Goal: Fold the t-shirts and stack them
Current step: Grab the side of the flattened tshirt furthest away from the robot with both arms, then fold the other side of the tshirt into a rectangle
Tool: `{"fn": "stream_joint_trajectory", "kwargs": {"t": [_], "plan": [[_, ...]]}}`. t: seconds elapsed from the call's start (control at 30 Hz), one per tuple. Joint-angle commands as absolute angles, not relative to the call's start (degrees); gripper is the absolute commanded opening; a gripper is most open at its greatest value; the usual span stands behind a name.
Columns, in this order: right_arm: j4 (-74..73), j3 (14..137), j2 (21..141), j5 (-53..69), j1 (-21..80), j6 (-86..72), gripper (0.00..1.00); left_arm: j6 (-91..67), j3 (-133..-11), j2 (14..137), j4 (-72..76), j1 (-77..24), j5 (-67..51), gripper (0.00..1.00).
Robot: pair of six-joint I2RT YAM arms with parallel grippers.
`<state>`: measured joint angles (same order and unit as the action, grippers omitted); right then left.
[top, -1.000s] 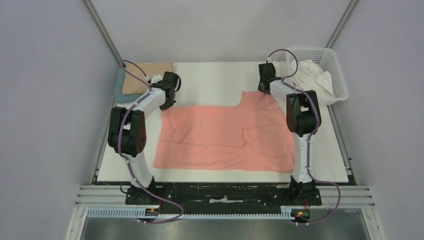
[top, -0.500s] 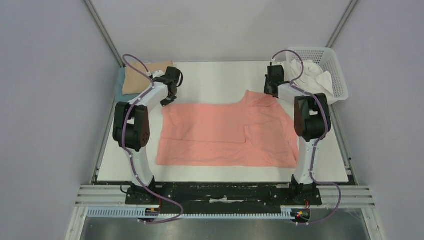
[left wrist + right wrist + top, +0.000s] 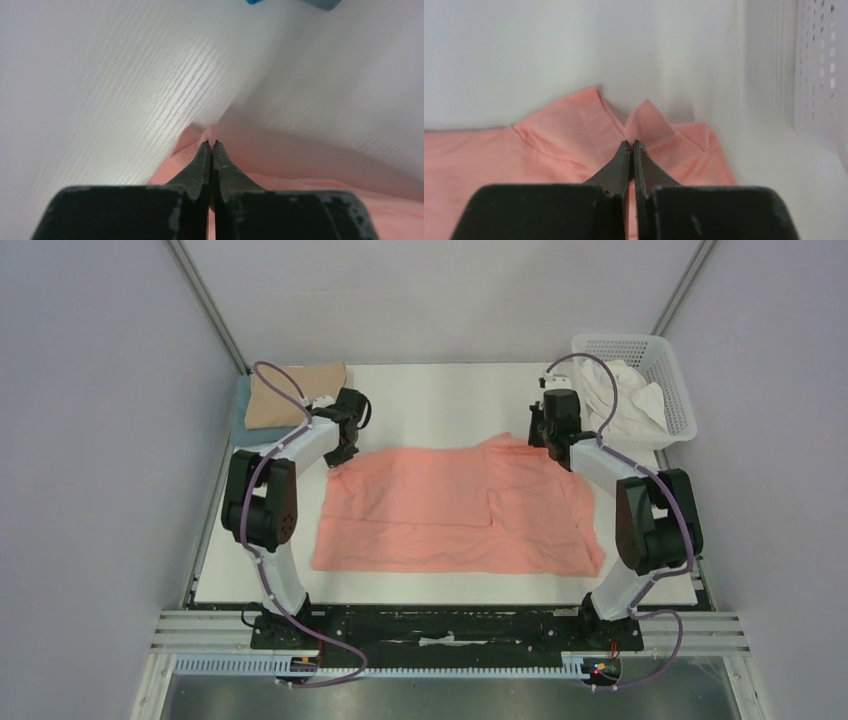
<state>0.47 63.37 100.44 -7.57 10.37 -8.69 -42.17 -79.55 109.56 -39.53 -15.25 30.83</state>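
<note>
- Since a second ago, the right arm's elbow has swung out past the right edge of the salmon-pink t-shirt [image 3: 450, 510], and the right gripper [image 3: 547, 436] has risen a little at the shirt's far right corner.
- That shirt lies spread and mostly flat on the white table [image 3: 440, 405], with one layer folded over on its right half and light wrinkles across it.
- In the right wrist view, the right gripper [image 3: 631, 142] has its fingers pressed together on a small peak of pink cloth, which stands up just beyond the tips near the collar.
- At the shirt's far left corner, the left gripper [image 3: 339, 452] is down on the cloth.
- Seen from the left wrist, the left gripper [image 3: 210, 143] has its fingers closed on a thin pink edge, lifted slightly off the table.
- Beyond the shirt's far left corner, a tan t-shirt [image 3: 320, 380] lies folded on top of a blue t-shirt [image 3: 242, 418].
- Beyond the far right corner, a white t-shirt [image 3: 625, 395] sits crumpled inside a white mesh basket [image 3: 610, 339].
</note>
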Motion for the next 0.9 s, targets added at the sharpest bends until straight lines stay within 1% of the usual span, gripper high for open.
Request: {"fn": "stream_joint_trajectory", "kwargs": {"t": [0.0,0.13,0.3,0.4,0.5,0.63,0.87], "plan": [[2.94,56.36,90.69,-9.3,13.32,-8.09,0.0,-43.94,-74.64,100.73,-35.86,-15.81,30.37,0.02],[-0.65,51.69,83.32,-14.74,16.16,-8.1,0.0,-44.05,-70.13,96.9,-35.07,-15.96,31.52,0.02],[-5.48,44.36,74.36,-20.69,16.96,-8.73,0.0,-42.92,-65.8,93.47,-32.73,-15.97,32.53,0.02],[-6.5,41.59,69.86,-19.82,16.92,-8.64,0.0,-41.17,-64.76,92.8,-29.61,-15.92,33.28,0.02],[-6.87,41.14,68.04,-20.22,16.96,-8.0,0.0,-39.4,-66.52,94.17,-27.96,-15.91,34.74,0.02],[-10.49,42.49,67.35,-22.12,16.96,-7.91,0.0,-39.42,-70.29,96.31,-30.75,-15.9,36.56,0.02],[-13.43,39.19,60.33,-21.68,16.95,-8.96,0.0,-40.82,-64.28,91.85,-29.31,-16.01,36.91,0.02]]}}
